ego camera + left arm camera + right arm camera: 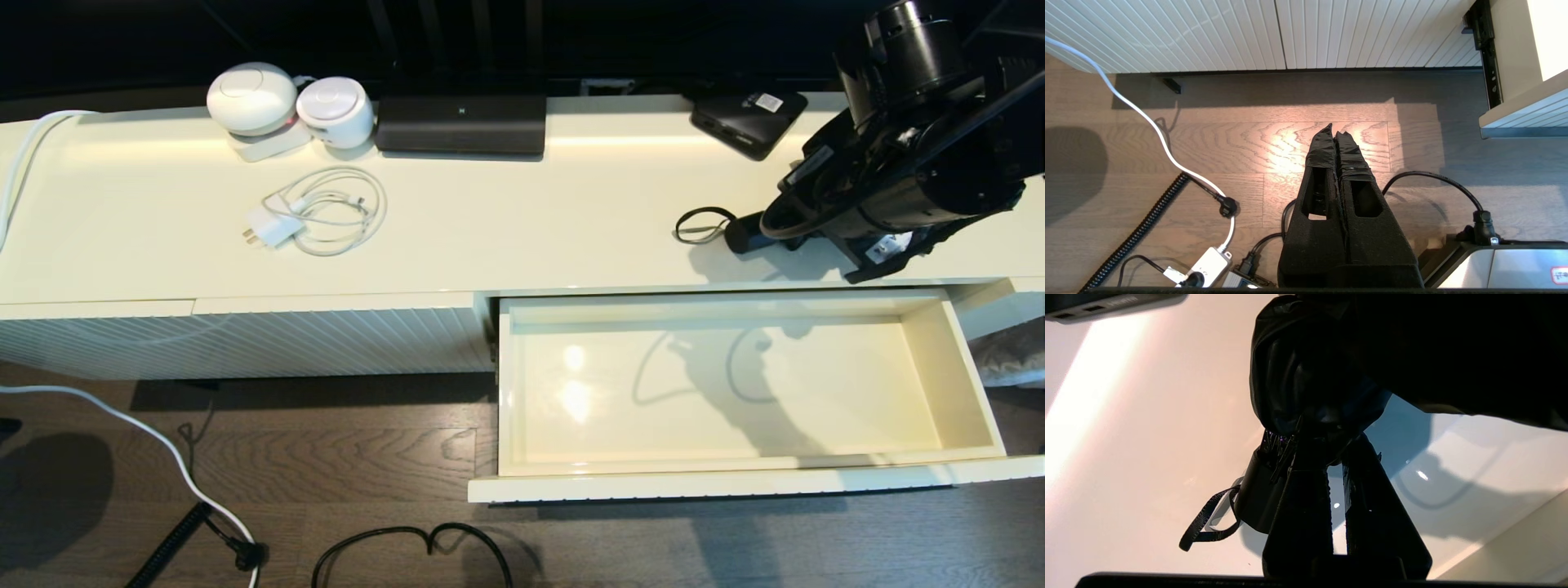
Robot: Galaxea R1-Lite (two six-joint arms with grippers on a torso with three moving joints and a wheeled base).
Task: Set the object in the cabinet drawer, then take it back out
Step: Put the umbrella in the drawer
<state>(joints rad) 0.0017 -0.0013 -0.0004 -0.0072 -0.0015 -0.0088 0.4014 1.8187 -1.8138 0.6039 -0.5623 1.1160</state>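
Note:
The black folding umbrella rests on the cream cabinet top at the right, just behind the open drawer. Its short handle and thin wrist loop stick out to the left from under my right arm; the arm hides the remainder. My right gripper is shut on the loose fabric next to the handle. The cabinet drawer is pulled fully out, its glossy interior holding nothing. My left gripper hangs shut and empty over the wooden floor, left of the drawer.
On the cabinet top stand two white round devices, a dark flat unit, a white charger with coiled cable and a flat black box with a sticker. A ribbed panel and floor cables lie left.

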